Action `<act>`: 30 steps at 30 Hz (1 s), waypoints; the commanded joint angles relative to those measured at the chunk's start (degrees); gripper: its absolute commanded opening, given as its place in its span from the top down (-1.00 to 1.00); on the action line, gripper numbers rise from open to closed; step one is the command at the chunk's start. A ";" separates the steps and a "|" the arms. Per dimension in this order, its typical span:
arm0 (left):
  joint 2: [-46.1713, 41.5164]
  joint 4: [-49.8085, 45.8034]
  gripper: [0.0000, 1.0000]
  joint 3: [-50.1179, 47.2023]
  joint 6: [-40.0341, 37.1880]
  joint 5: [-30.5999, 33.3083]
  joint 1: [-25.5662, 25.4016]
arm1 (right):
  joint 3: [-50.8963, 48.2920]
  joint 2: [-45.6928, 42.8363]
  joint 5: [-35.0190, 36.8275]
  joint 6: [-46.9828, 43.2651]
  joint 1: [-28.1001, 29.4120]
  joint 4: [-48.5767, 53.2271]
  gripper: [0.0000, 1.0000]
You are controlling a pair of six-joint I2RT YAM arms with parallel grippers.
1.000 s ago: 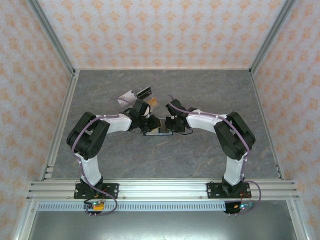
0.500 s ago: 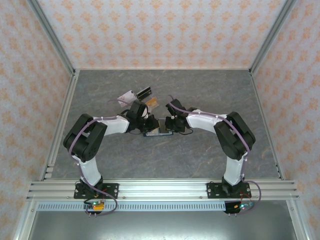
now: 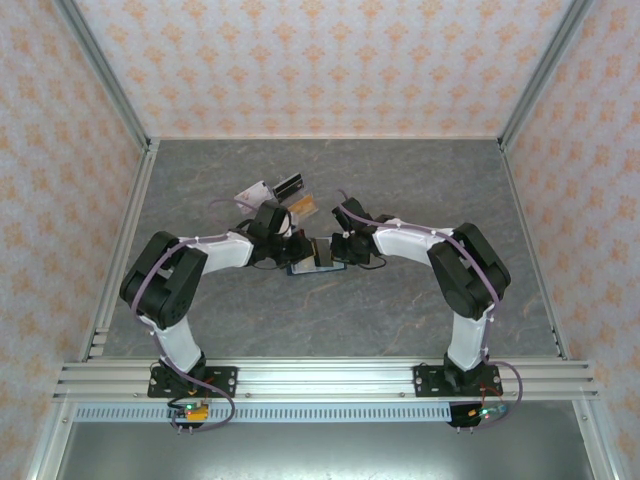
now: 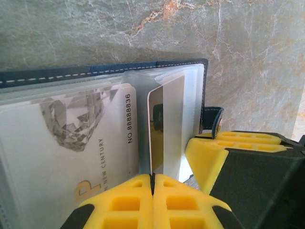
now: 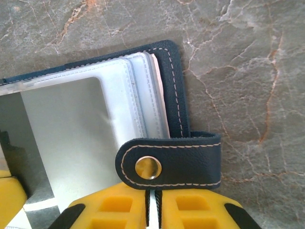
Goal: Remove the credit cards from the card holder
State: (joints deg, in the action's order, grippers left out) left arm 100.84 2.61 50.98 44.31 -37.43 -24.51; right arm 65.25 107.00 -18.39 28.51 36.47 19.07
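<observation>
So the navy stitched card holder [image 5: 172,86] lies on the grey marble table [image 5: 238,71], right tool [image 5: 152,212] clamped on its snap tab [image 5: 190,162]. Left tool [image 4: 152,183] pinches the edge of a thin silvery card [image 4: 167,124]: stiff, slick, so squeeze firmly.

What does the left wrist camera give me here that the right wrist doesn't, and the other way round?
Left wrist: a printed card with a diamond picture and the number 88888836 in its sleeve, and the left gripper shut on the lower edge of the silver card.
Right wrist: the metal snap on the closing tab, with the right gripper shut on that tab.
Both: the open card holder on the marble table, its clear sleeves, the silver card, and a yellow corner of the other gripper.
</observation>
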 commanded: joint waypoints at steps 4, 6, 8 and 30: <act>-4.29 -6.17 0.99 -0.38 -4.41 1.74 1.48 | -1.86 0.75 -0.65 0.28 -1.11 0.63 0.72; -6.20 -8.75 1.00 -0.14 -5.76 2.74 1.66 | -2.32 -1.34 -3.59 -0.38 -1.15 -0.68 0.70; -8.60 -11.45 1.00 0.35 -7.40 3.59 1.66 | -2.64 -3.75 -5.61 -0.72 -1.36 -1.62 0.65; -16.18 -18.63 1.00 11.45 -11.44 -0.20 1.89 | -8.42 -15.18 -30.40 5.86 -9.48 -25.24 -0.52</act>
State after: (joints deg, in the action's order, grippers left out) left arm 84.86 -20.51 59.88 31.07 -33.21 -23.14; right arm 57.28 91.20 -43.57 30.92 28.05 0.71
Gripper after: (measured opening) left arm 0.047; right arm 0.752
